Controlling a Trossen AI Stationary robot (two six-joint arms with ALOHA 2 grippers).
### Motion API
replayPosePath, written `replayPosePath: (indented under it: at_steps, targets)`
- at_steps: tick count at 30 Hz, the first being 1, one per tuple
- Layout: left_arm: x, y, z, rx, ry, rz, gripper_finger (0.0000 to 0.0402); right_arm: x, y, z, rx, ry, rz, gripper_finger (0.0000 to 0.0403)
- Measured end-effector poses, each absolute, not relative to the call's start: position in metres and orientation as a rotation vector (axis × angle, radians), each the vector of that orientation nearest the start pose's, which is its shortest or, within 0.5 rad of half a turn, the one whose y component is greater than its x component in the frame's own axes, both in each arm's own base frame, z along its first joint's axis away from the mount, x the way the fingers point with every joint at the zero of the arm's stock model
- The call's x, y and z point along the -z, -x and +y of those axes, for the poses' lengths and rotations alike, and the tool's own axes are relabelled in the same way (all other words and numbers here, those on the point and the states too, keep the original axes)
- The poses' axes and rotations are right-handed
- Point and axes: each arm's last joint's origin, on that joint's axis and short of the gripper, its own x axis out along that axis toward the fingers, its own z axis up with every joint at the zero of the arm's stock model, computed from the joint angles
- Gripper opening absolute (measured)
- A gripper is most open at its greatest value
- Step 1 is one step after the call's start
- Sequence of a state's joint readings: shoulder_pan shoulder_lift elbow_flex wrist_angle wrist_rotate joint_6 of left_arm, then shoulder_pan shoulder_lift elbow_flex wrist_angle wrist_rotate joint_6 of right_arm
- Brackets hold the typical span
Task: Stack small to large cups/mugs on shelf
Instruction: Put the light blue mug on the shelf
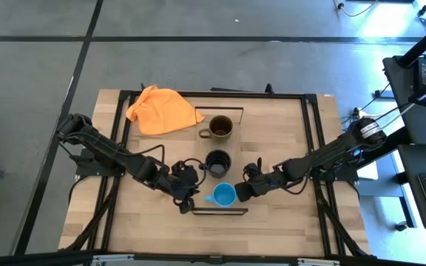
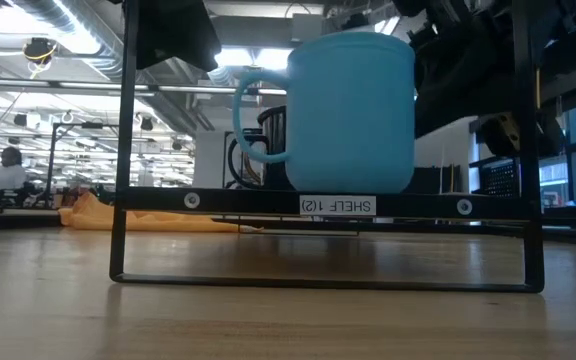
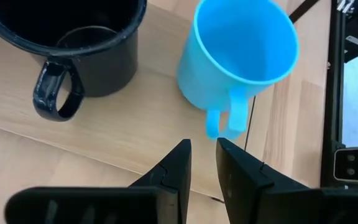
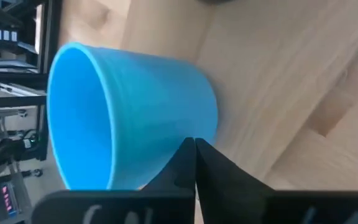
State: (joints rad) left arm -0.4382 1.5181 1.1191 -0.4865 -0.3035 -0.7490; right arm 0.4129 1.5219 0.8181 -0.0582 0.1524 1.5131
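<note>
Three mugs are set in a row along the shelf (image 1: 231, 148), a light-wood board with dark metal rails at its short ends, laid across the middle of the table (image 1: 272, 222). The brown-olive mug (image 1: 220, 128) is placed at the far end, with its handle turned toward the left arm's side. The glossy black mug (image 1: 217, 162) is seen in the middle of the board. The small blue mug (image 1: 223, 195) is stood upright at the near end, just inside the near rail (image 1: 219, 211); in the low view it is shown resting on the board above a label reading "SHELF 1 (2)" (image 2: 338, 205), its handle turned to the left arm's side.

The left gripper (image 1: 186, 201) is positioned just beside the blue mug's handle, its fingers (image 3: 173, 167) drawn nearly together with a thin gap and nothing held between them. The right gripper (image 1: 243, 191) is positioned at the opposite side of the blue mug; its fingers (image 4: 182, 163) are pressed together, and no grasp of the mug can be confirmed.

An orange cloth (image 1: 163, 110) is crumpled on the table's far left corner, apart from the shelf.
</note>
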Motion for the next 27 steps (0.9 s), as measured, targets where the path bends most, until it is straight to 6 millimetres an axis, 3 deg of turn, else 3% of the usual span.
replayPosePath:
  at_steps: [8, 27]
  targets:
    - [-0.2541, -0.2919, -0.1221, -0.198, 0.394, 0.803, 0.0070, -0.1853, -0.2866, 0.1221, 0.257, -1.228, 0.743, 0.0003]
    - [-0.2540, -0.2942, -0.1165, -0.215, 0.402, 0.800, 0.0070, -0.1838, -0.2882, 0.1229, 0.239, -1.208, 0.744, 0.0003]
